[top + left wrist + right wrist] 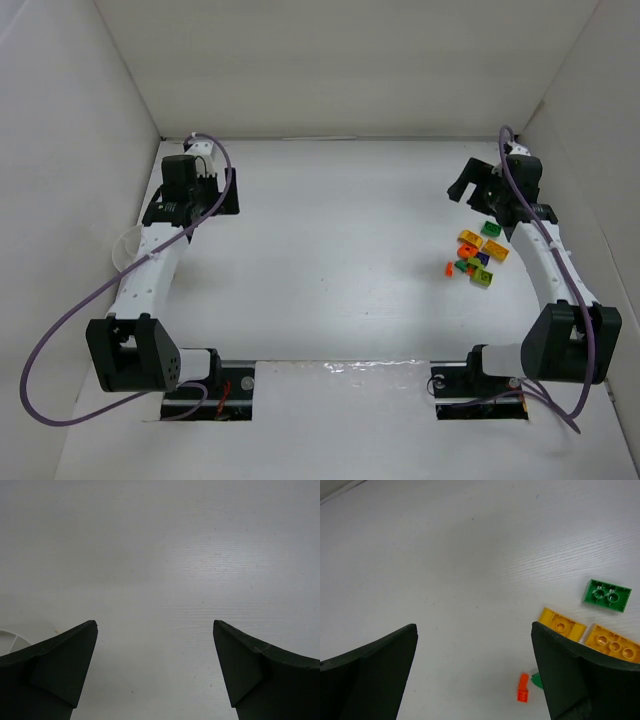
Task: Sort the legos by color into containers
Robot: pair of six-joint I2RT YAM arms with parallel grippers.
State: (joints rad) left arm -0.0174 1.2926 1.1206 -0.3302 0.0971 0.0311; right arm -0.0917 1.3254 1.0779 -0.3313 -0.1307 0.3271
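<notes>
Both arms reach toward the upper frame, left fingers (60,670) and right fingers (375,670) spread wide, empty. The legos (478,255) cluster centre-right on the bench (330,250) beside the right arm; a container (124,250) sits far left.

Bright, even light; soft shadows

The white desk (330,250) carries a loose cluster of legos (478,255) on its right side, lying close together. Among them a green brick (606,595) lies underside up, apart from two yellow bricks (562,625) that lie the same way up just beside each other. A small orange piece (522,688) sits at the cluster's left edge. Near the left wall rests a faint round translucent container (125,248).
</notes>
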